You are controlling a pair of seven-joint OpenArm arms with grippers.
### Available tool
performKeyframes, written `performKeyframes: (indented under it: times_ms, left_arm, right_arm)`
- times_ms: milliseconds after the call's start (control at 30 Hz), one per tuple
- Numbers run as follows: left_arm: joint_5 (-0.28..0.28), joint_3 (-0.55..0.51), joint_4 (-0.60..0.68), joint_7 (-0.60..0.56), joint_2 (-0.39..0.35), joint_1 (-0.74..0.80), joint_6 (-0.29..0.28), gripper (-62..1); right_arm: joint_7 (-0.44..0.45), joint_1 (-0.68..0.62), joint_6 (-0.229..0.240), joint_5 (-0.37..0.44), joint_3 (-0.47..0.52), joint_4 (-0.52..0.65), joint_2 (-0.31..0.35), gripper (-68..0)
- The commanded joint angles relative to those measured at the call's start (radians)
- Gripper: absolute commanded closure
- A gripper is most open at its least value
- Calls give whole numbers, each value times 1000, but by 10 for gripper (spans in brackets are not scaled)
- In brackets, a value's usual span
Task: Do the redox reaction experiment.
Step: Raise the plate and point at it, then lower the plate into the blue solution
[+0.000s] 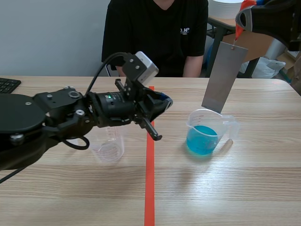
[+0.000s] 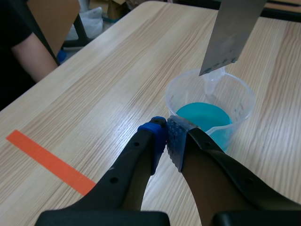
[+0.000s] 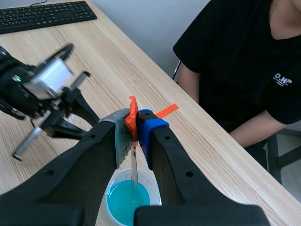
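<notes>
A clear beaker (image 1: 207, 132) holding blue liquid (image 1: 202, 140) stands right of the table's middle. Over it hangs a grey metal sheet (image 1: 223, 77) on an orange tag (image 1: 244, 6); its lower edge is at the beaker's rim, above the liquid. My right gripper (image 1: 241, 14) is high up, shut on that tag (image 3: 133, 117), and the sheet (image 3: 134, 172) shows edge-on below it, over the beaker (image 3: 129, 200). My left gripper (image 1: 164, 101) hovers shut and holds nothing, its pads (image 2: 160, 139) left of the beaker (image 2: 211, 113) and the sheet (image 2: 233, 33).
An empty clear beaker (image 1: 109, 147) stands under my left arm, left of the orange tape line (image 1: 149, 179). A person in a black shirt (image 1: 155, 33) sits across the table. A keyboard (image 1: 7, 84) lies at the far left edge.
</notes>
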Motion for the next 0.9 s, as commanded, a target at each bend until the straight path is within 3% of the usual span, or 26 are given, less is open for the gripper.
performKeyframes:
  times_ms: [0, 233, 367, 467, 667, 867]
  left_arm:
    - [-7, -41, 82, -13, -57, 36, 5, -49]
    - [-14, -221, 361, -11, -322, 297, 47, -49]
    - [-14, -365, 469, -18, -455, 525, 89, -49]
    - [-14, -501, 502, -39, -514, 731, 131, -49]
    - [-13, -815, 504, -108, -480, 1166, 211, -49]
    - [-13, -998, 504, -149, -358, 1459, 214, -49]
  right_arm:
    - [18, 14, 6, 11, 14, 14, 11, -13]
    - [18, 14, 6, 11, 14, 14, 11, -13]
    - [18, 14, 6, 10, 14, 14, 11, -13]
    - [17, 14, 6, 10, 14, 14, 11, -13]
    - [15, 11, 6, 6, 14, 13, 11, -13]
    - [16, 11, 6, 6, 11, 4, 11, -13]
